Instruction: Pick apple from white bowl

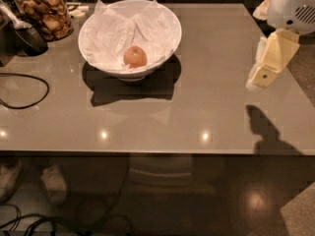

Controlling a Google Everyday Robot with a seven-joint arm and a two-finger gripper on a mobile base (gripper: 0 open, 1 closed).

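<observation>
The apple [135, 57], small, round, orange-tan with a reddish blush, lies inside the white bowl [165, 21], on crumpled white paper lining. The bowl stands on the far left-centre part of the grey table [206, 107]. My gripper [261, 75], cream-coloured, hangs from the white arm [293, 6] at the right side of the table, well to the right of the bowl and above the tabletop. It touches nothing.
A glass jar of brown snacks [45, 11] stands at the far left, with a dark utensil holder [24, 36] beside it. A black cable [24, 90] loops on the table's left. The table's front edge runs across the lower middle.
</observation>
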